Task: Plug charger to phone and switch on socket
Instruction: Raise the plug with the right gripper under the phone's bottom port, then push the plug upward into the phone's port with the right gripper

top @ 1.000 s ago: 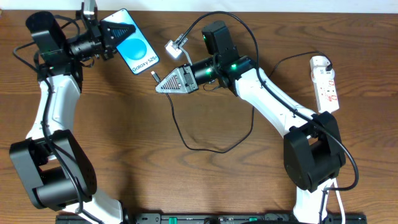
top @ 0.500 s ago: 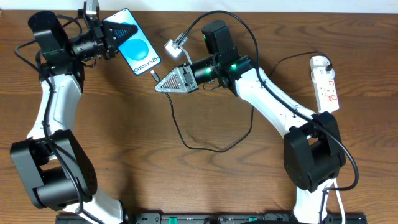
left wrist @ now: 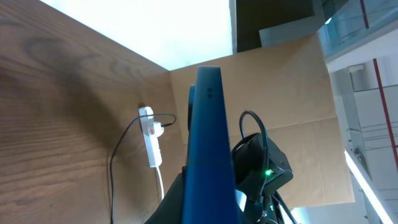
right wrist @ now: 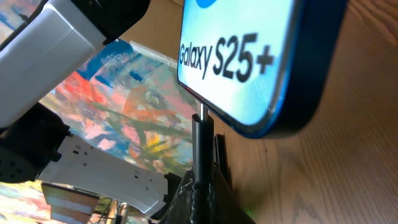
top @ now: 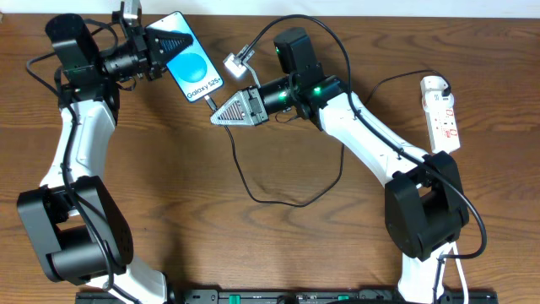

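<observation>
The phone, well apart to the left of the socket, is clamped at its top end by the left gripper, with its long axis diagonal and its bottom end pointing at the right gripper, which pinches the charger tip against that bottom edge.

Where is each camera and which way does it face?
Overhead: above the table, looking down; both arms, phone, charger, socket.
Left wrist: on the left gripper, looking along the held phone's edge toward the socket; right arm shows.
Right wrist: on the right gripper, looking along the charger tip at the phone's bottom edge; own fingers below.
Shared: all three see the phone.
</observation>
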{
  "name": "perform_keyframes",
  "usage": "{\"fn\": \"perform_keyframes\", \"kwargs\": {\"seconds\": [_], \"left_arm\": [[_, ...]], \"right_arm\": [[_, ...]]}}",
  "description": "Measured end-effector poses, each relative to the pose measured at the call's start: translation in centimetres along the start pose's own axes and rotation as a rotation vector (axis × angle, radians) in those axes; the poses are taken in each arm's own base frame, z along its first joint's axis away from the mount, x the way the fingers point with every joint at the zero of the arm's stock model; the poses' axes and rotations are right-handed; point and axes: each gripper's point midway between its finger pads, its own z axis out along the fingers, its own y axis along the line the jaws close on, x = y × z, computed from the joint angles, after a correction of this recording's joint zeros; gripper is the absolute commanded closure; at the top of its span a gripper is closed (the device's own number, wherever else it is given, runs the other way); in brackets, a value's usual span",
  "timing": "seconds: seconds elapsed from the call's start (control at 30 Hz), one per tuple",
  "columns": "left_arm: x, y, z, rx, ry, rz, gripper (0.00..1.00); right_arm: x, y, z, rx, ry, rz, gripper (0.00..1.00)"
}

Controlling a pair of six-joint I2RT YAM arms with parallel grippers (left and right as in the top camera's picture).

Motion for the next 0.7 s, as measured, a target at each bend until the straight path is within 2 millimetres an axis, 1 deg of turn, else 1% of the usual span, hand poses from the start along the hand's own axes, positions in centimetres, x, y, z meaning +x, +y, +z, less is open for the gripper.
{"fn": "perform_keyframes", "kwargs": {"seconds": [0.2, 0.43, 0.7], "left_arm": [[-0.2, 0.1, 0.0, -0.007, -0.014, 0.001, 0.92], [-0.7, 0.3, -0.3, -0.019, -0.039, 0.0, 0.93], [-0.7, 0.3, -0.2, -0.019, -0.039, 0.001, 0.92]], "right_arm": [[-0.3, -0.4, -0.1, 0.02, -0.014, 0.032, 0.99], [-1.5, 0.1, -0.1, 0.017, -0.047, 0.001, 0.99], [-1.6, 0.0, -0.2, 0.019, -0.049, 0.032, 0.99]]}}
